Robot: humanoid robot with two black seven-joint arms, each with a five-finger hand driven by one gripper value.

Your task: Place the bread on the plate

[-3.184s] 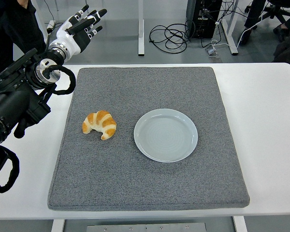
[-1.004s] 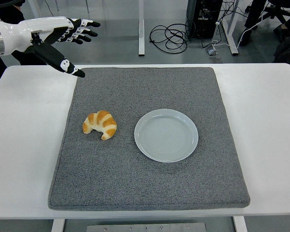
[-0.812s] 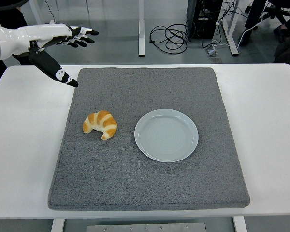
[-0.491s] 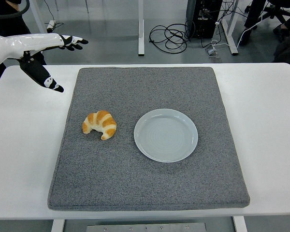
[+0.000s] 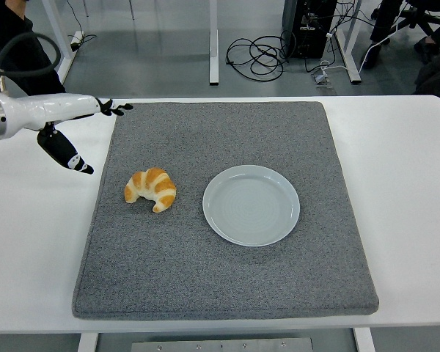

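I see the left hand [image 5: 62, 121] edge-on at the bench's [image 5: 37, 220] left side, fingers extended, thumb hanging down, holding nothing | croissant [image 5: 151, 188] on the grey mat [image 5: 227, 279], near the hand but apart | pale blue plate [image 5: 251, 204] just right of the croissant, not touching.

floor [image 5: 169, 66]: grey, smooth | cables [image 5: 253, 55]: black, coiled beyond my bench [image 5: 411, 183] | computer tower [image 5: 308, 26]: dark, standing behind | table legs [image 5: 214, 40]: white | light: even, soft
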